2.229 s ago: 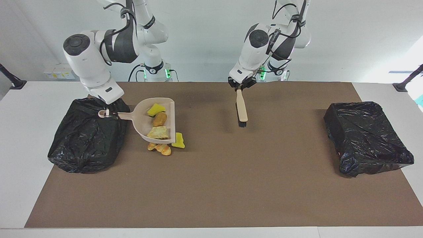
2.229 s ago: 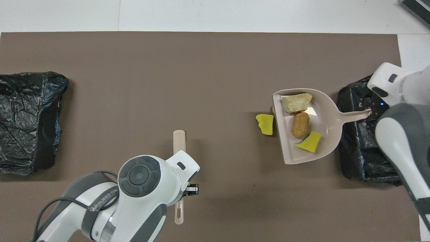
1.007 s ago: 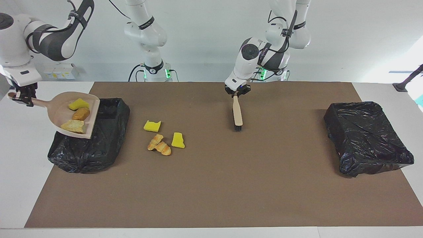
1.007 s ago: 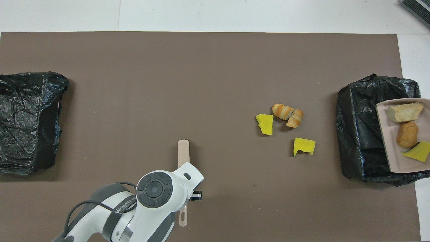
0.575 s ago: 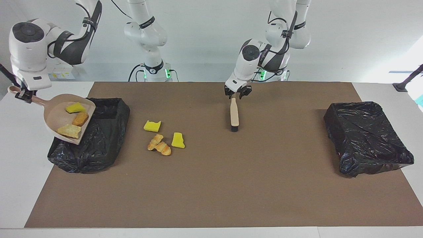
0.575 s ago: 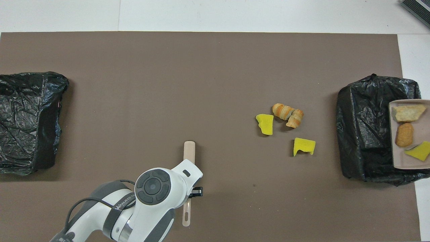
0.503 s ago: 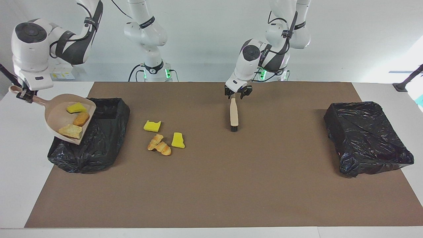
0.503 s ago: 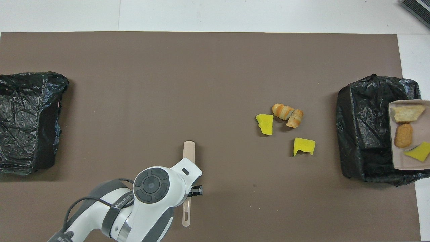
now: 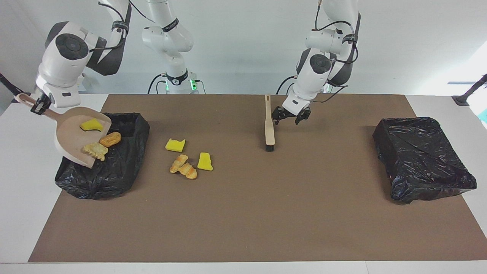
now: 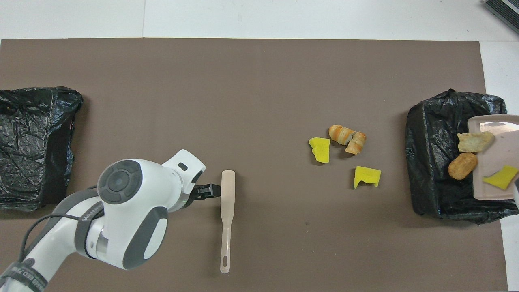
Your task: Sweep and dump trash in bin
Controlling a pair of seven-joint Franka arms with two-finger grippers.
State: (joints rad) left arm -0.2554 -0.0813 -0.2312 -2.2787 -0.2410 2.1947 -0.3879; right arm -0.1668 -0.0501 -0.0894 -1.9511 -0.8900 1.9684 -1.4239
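Note:
My right gripper (image 9: 38,103) is shut on the handle of the beige dustpan (image 9: 70,137), which it holds tilted over the black-lined bin (image 9: 114,167) at the right arm's end. A bread chunk (image 9: 95,150) and a brown piece (image 9: 110,139) sit at the pan's lower lip, over the bin (image 10: 429,162). A yellow sponge (image 9: 93,125) lies higher on the pan (image 10: 502,140). Two yellow sponge chunks (image 9: 175,144) (image 9: 204,161) and a croissant piece (image 9: 183,169) lie loose on the mat. My left gripper (image 9: 291,118) hangs open beside the brush (image 9: 269,125), holding nothing.
A second black-lined bin (image 9: 422,160) stands at the left arm's end of the brown mat. The brush (image 10: 227,211) lies flat mid-mat, its handle toward the robots and its bristles away from them.
My left gripper opened, let go of the brush and drew aside toward its own end. The right arm tipped the dustpan more steeply, and the two brown pieces slid to its lip.

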